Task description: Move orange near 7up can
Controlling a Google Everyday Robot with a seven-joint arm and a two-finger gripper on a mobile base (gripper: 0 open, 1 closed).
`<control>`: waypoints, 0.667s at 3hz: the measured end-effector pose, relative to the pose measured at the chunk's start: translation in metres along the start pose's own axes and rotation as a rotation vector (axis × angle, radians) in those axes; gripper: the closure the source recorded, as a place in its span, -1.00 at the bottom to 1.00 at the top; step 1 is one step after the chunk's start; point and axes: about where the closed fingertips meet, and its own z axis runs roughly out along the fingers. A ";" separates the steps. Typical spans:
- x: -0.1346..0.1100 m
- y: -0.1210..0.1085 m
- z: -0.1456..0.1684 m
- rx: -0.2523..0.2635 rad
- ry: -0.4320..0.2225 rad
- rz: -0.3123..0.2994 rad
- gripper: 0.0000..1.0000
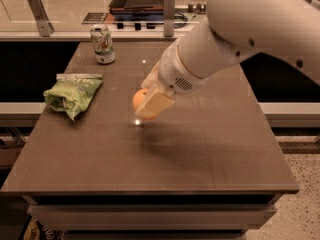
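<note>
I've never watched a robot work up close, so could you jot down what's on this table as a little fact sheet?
table: brown top
7up can: upright, far corner, left in view
chip bag: green, lying near the left edge
gripper: above mid-table, shut on the orange
orange position: seemingly lifted off the surface, well apart from the can
</note>
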 end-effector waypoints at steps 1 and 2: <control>-0.014 -0.048 -0.015 0.028 -0.009 0.067 1.00; -0.036 -0.093 -0.019 0.075 -0.027 0.120 1.00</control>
